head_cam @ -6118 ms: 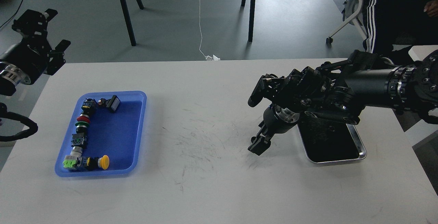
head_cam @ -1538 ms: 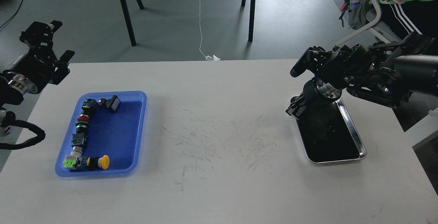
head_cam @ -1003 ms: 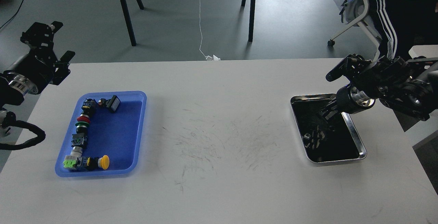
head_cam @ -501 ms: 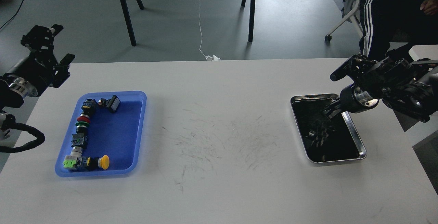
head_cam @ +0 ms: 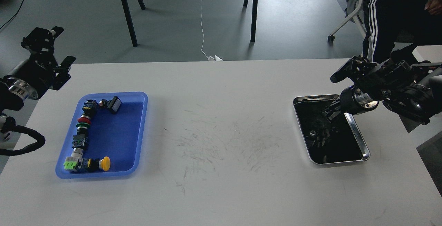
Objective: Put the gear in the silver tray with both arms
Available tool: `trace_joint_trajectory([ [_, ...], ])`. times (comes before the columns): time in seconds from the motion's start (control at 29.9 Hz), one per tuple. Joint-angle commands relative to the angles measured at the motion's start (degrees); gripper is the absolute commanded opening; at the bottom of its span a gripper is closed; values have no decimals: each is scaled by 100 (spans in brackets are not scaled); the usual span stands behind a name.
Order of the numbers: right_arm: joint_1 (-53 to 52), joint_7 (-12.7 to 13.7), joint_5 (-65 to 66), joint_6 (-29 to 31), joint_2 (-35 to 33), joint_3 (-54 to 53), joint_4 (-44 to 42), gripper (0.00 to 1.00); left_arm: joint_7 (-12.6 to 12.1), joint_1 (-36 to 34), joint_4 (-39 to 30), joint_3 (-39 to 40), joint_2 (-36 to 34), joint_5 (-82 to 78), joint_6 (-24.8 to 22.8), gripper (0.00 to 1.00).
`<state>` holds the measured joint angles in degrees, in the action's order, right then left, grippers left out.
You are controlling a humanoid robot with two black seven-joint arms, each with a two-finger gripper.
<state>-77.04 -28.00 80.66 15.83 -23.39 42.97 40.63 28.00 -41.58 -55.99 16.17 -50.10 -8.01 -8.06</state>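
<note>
My right gripper (head_cam: 332, 111) has moved back from the middle of the counter (head_cam: 221, 132) to hang over the far end of the silver tray (head_cam: 359, 139). Its fingers are dark against the dark tray bottom, so I cannot tell if they are released or clenched. Something small now shows inside the tray, maybe the gear or only a reflection; I judge the delivery is probably not done yet. My left gripper (head_cam: 51, 46) waits with fingers spread, holding nothing, beyond the blue tray (head_cam: 138, 150), where the coloured parts (head_cam: 83, 129) lie along its left side.
</note>
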Motion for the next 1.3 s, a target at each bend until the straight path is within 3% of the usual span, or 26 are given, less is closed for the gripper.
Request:
trace_joint_trajectory([
  [0.0,5,5,-7,-27,10,-8,-20,23,0,1,1,0,10,1,6,98],
  [0.1,14,0,-7,-36,1,-16,-20,41,0,1,9,0,10,1,6,98],
  [0.2,14,5,-15,-45,1,-25,-20,49,0,1,9,0,27,1,6,98],
  [0.4,-39,5,-59,-45,10,-139,7,54,0,1,1,0,10,1,-12,98],
  [0.67,-21,57,-103,-27,-60,-1070,-81,64,0,-96,-105,18,-17,133,-82,98],
  [0.8,66,75,-112,-71,-113,-1842,-90,73,0,-43,-394,237,-17,159,338,98],
  [1.0,163,92,-112,-71,-429,-2599,-125,76,0,-17,-526,317,-131,203,1227,98],
  [1.27,286,189,-1156,-88,-535,-3865,-511,80,0,124,-737,369,27,467,1104,98],
])
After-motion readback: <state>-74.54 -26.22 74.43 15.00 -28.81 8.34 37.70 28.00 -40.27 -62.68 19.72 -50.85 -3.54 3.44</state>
